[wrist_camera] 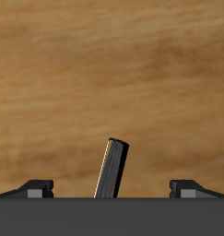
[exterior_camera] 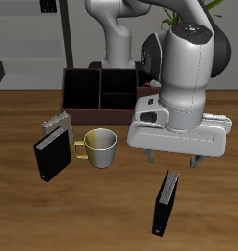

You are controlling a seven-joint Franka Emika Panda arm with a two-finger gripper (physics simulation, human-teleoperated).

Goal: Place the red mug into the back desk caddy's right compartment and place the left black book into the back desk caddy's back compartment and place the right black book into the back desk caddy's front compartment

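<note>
My gripper (exterior_camera: 175,161) is open and empty, hovering over the right black book (exterior_camera: 166,204), which stands upright near the table's front edge. In the wrist view the book (wrist_camera: 111,171) shows edge-on between my spread fingertips (wrist_camera: 35,189), and the gripper (wrist_camera: 113,188) is not touching it. The left black book (exterior_camera: 50,155) stands beside a grey patterned book (exterior_camera: 57,124). The back desk caddy (exterior_camera: 64,90) sits at the table's back, with its large black left compartment and black-walled partitions (exterior_camera: 117,84). I cannot make out the red mug; my arm hides the spot beside the caddy.
A pale mug with a yellow handle (exterior_camera: 99,145) stands between the left black book and my gripper. My arm's body (exterior_camera: 184,74) blocks the view of the table's back beside the caddy. A plant shows behind the robot.
</note>
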